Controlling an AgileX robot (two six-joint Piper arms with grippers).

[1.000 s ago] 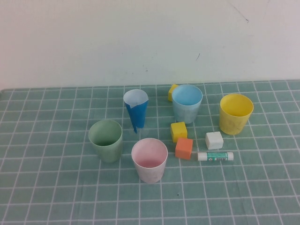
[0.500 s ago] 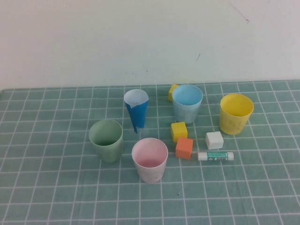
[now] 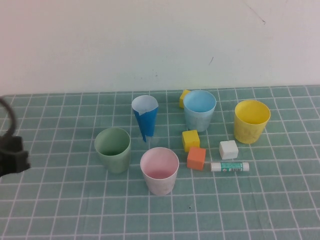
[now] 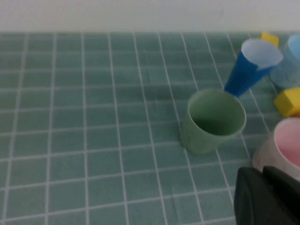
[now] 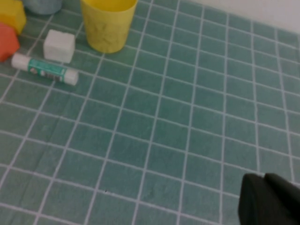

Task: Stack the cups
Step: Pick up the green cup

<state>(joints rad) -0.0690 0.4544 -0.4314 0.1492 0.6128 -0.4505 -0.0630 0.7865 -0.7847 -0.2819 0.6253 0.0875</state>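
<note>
Four cups stand upright and apart on the green gridded mat: sage green [image 3: 113,149], pale pink [image 3: 159,171], light blue [image 3: 199,110] and yellow [image 3: 251,121]. My left arm [image 3: 11,156] shows at the mat's left edge, well left of the green cup. In the left wrist view my left gripper [image 4: 261,175] is shut and empty, short of the green cup [image 4: 213,123] and pink cup [image 4: 282,149]. My right gripper [image 5: 265,181] is also shut and empty over bare mat, far from the yellow cup [image 5: 108,23]; it is outside the high view.
A dark blue paper cone [image 3: 145,119] stands between the green and blue cups. Two yellow blocks [image 3: 190,139], an orange block [image 3: 196,158], a white block [image 3: 228,149] and a glue stick [image 3: 229,166] lie among the right-hand cups. A pale wall runs behind.
My left arm has come into the high view at the left edge. The cups and other objects have not moved.
</note>
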